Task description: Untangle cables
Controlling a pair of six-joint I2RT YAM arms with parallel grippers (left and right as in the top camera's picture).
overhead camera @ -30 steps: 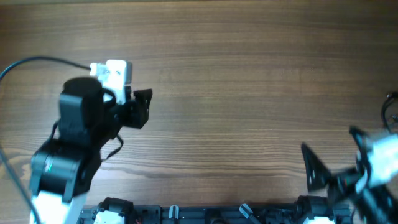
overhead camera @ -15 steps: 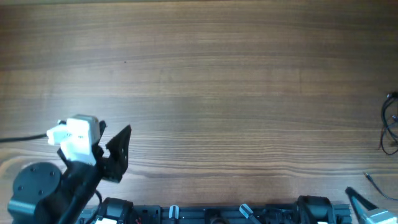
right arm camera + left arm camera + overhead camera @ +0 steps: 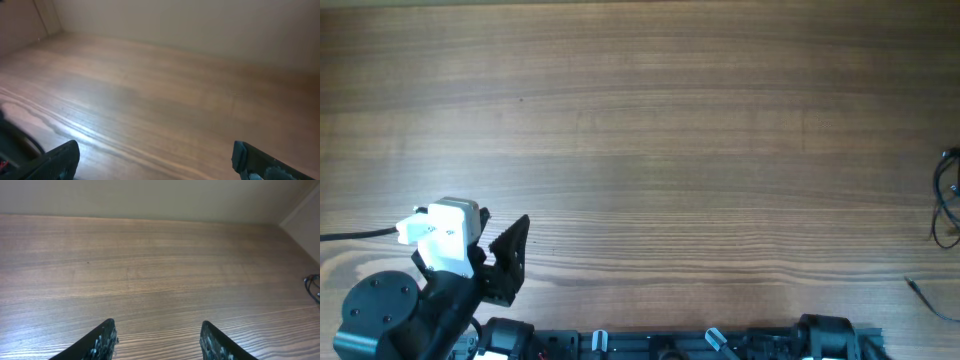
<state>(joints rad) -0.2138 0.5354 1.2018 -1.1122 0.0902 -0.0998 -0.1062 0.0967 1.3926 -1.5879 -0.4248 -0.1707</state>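
The cables (image 3: 947,198) are thin black cords lying in a loose bunch at the table's far right edge, partly cut off by the frame. A separate thin cord end (image 3: 921,291) lies near the front right. In the left wrist view the cables (image 3: 313,283) show small at the far right. My left gripper (image 3: 510,256) sits at the front left, far from them; its jaws (image 3: 158,324) stand open and empty over bare wood. My right gripper (image 3: 156,146) is open wide and empty above bare wood; it is out of the overhead view.
The wooden table (image 3: 660,150) fills the overhead view. A black rail with the arm bases (image 3: 660,342) runs along the front edge. A dark curved shape (image 3: 22,139) shows at the right wrist view's lower left. A pale wall (image 3: 150,197) stands behind the table.
My left arm has pulled back from the left middle of the table to the front left corner. My right arm has withdrawn out of the overhead view at the front right.
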